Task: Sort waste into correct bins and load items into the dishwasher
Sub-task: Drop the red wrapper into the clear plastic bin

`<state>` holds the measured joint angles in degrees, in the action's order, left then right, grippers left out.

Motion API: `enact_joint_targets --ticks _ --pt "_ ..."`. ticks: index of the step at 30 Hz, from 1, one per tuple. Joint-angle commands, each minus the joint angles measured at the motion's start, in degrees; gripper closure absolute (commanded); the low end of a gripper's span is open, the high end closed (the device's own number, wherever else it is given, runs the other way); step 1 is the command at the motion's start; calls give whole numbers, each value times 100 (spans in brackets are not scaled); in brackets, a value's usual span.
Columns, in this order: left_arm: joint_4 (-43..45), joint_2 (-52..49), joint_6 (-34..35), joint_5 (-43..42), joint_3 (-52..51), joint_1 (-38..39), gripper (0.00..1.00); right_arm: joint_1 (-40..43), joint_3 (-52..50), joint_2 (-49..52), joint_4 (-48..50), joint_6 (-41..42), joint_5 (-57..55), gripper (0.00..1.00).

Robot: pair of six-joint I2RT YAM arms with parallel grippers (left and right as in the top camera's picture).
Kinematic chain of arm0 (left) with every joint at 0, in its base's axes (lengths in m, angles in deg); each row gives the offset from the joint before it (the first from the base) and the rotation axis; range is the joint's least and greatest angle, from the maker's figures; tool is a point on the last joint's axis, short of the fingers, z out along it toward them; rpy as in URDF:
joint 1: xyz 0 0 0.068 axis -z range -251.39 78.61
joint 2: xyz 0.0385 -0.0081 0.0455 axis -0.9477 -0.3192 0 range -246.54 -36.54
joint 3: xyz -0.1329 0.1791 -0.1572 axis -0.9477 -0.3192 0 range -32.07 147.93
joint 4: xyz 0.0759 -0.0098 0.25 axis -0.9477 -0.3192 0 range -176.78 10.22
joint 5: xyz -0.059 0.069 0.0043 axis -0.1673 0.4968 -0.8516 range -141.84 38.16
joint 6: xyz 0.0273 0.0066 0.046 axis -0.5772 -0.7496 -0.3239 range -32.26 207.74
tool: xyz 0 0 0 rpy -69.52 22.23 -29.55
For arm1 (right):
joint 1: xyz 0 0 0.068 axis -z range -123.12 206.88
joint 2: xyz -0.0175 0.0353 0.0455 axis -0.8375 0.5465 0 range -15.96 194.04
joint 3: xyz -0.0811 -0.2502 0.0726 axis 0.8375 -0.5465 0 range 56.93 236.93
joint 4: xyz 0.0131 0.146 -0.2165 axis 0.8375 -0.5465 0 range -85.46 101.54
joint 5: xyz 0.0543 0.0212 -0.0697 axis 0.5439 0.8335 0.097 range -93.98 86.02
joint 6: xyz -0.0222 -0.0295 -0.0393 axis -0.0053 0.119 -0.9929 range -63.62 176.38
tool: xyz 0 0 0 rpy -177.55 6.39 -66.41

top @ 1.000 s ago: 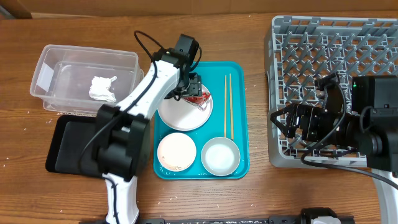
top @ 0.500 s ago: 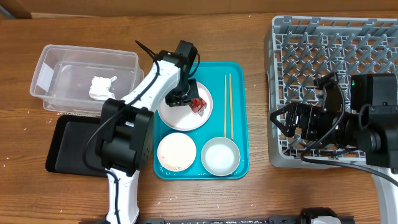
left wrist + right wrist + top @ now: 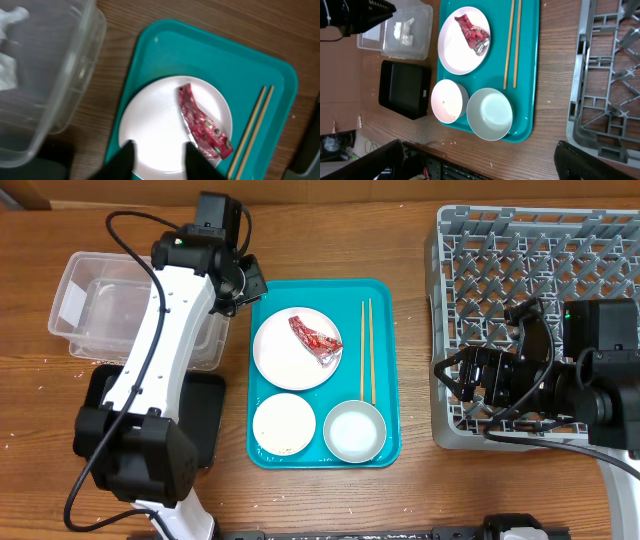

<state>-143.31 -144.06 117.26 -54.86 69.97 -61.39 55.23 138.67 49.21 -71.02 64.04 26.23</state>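
The red wrapper [image 3: 315, 340] lies loose on the white plate [image 3: 285, 360] in the teal tray [image 3: 385, 300]. My left gripper [image 3: 243, 280] is open and empty, hovering between the tray's far left corner and the clear tub [image 3: 90, 280]. In the left wrist view its fingers [image 3: 157, 145] frame the plate [image 3: 150, 120], with the wrapper [image 3: 202, 125] to their right. The tissue [image 3: 404, 29] lies in the tub. The chopsticks [image 3: 367, 350] lie on the tray's right side. My right gripper [image 3: 450, 375] is open wide and empty at the grey rack's [image 3: 540, 250] left edge.
A pinkish bowl [image 3: 283, 423] with a few pale specks and a white bowl [image 3: 354, 430] sit at the tray's front. The black tray [image 3: 105, 425] lies in front of the tub, partly under my left arm. Crumbs dot the wooden table.
My left gripper has let go of the red wrapper, risen off the plate and swung back left toward the tub. The wrapper stays on the plate. The right arm has not moved.
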Motion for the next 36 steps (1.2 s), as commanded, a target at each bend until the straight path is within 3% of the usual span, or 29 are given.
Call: enact_joint_targets --ticks 1,3,5,14,17,18,20,25,29,36 --pt "131 -437 -70 -505 -7 595 39 -37 68 -11 -15 -26 28 3" --pt "138 -693 160 -313 -7 852 29 -37 68 -11 -37 -26 28 3" --pt "111 -977 400 -184 -7 1060 27 -37 68 -11 -74 -26 28 3" --pt "260 -2138 822 -302 -7 1252 36 -37 68 -11 -26 -26 28 2" --pt "225 -2330 822 -299 -7 1252 54 -37 68 -11 -28 -26 28 2" --pt "208 -2345 822 -289 -7 1250 80 -37 68 -11 -28 -26 28 2" --pt "195 -2277 820 -280 2 1246 96 -37 68 -11 -28 -26 28 2" --pt "-2 -1757 732 -192 50 1172 96 -37 68 -11 -31 -26 28 2" --pt "-299 -863 444 358 114 785 96 -37 68 -11 -39 -24 28 2" --pt "-356 70 214 933 109 -905 96 -37 68 -11 -46 -24 31 2"
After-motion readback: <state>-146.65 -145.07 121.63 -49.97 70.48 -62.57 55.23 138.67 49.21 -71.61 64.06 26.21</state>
